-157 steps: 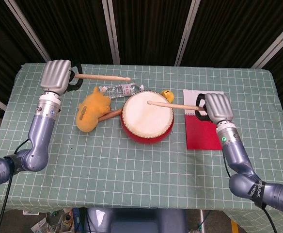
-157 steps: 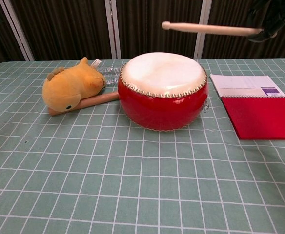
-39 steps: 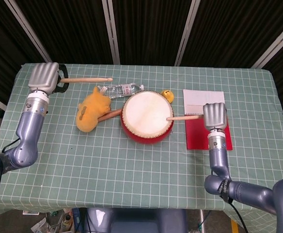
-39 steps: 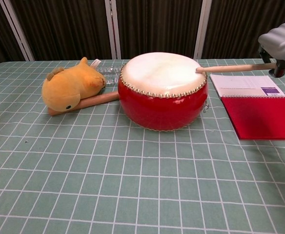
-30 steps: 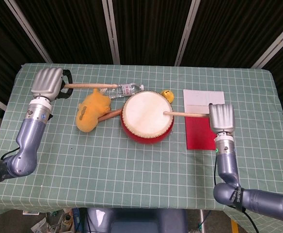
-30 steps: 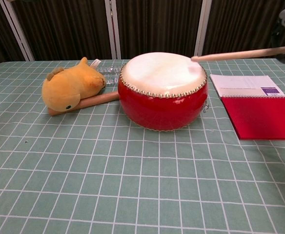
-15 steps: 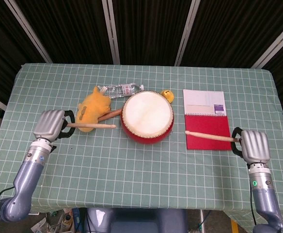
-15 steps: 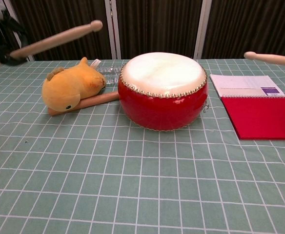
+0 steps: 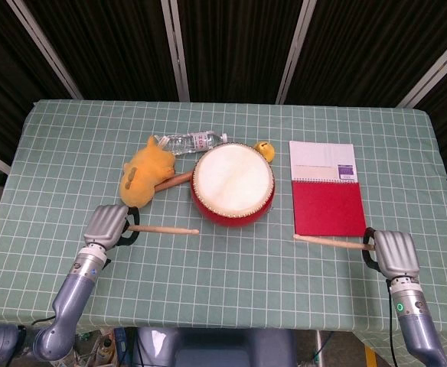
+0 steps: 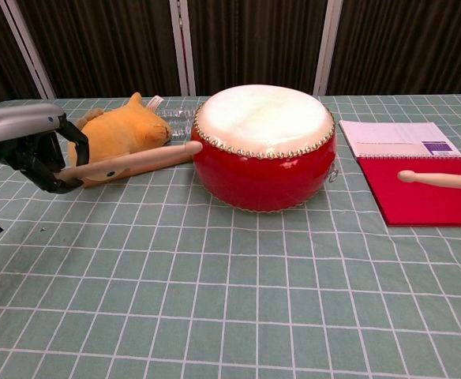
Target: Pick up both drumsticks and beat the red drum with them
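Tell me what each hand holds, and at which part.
The left hand grips one drumstick at its butt end; the right hand grips the other drumstick likewise.

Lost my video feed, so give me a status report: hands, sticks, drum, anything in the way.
Left hand grips left drumstick; right hand grips right drumstick. Neither stick is over the red drum. Plush toy beside drum, notebook under right stick's tip.

The round red drum (image 10: pixel 262 170) has a glossy lacquered shell and matt pale skin; two pale wooden drumsticks (image 9: pixel 162 229) (image 9: pixel 332 242) look smooth; the yellow plush toy (image 10: pixel 120 134) is fuzzy cloth.
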Controlling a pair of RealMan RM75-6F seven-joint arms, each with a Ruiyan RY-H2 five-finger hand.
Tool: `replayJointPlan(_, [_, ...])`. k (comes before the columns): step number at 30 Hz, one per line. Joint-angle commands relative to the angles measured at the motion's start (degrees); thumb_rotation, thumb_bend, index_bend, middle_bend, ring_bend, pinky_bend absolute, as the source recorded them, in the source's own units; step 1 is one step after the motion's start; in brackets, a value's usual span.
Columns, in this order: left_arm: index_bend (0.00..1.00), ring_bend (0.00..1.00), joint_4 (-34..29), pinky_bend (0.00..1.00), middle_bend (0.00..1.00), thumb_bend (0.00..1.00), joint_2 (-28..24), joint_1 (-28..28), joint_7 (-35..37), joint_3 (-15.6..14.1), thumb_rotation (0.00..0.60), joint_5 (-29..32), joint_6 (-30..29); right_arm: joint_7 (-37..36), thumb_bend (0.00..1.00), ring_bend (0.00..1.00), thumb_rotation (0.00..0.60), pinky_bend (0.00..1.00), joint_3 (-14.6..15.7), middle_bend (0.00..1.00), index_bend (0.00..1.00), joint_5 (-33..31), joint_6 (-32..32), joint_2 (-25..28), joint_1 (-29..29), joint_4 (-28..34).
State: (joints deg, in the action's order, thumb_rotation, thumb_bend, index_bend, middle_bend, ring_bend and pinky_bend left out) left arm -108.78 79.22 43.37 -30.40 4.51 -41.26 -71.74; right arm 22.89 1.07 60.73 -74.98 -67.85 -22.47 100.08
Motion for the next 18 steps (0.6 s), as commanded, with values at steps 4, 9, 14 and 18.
replayJointPlan(4, [0.73,1.0,4.1,1.0,1.0,0.56,5.6,2.0,-5.3,0.5,0.6,2.9,1.5,1.7,0.75,1.0,0.6,1.0,0.3,1.0,0.97,-1.5,3.7,-1.1,0.0,-2.1])
replayJointPlan(9, [0.63,1.0,5.2,1.0,1.0,0.47,7.5,2.8,-8.3,0.4,0.6,4.9,2.0,4.1,0.74,1.0,0.6,1.0,0.7,1.0,0.83,-3.0,5.9,-1.2,-0.1,-1.8])
replayJointPlan(14, [0.47,1.0,5.3,1.0,1.0,0.32,7.5,2.8,-12.1,-0.9,0.6,5.8,0.9,7.3,0.57,1.0,0.6,0.98,1.4,1.0,0.66,-4.7,7.9,-0.7,-0.5,-0.5])
replayJointPlan(18, [0.37,1.0,4.6,1.0,1.0,0.22,7.0,2.4,-13.8,-1.4,0.6,6.9,-0.1,9.1,0.47,1.0,0.6,0.95,1.5,0.97,0.51,-5.5,8.4,-0.8,-0.6,-0.3])
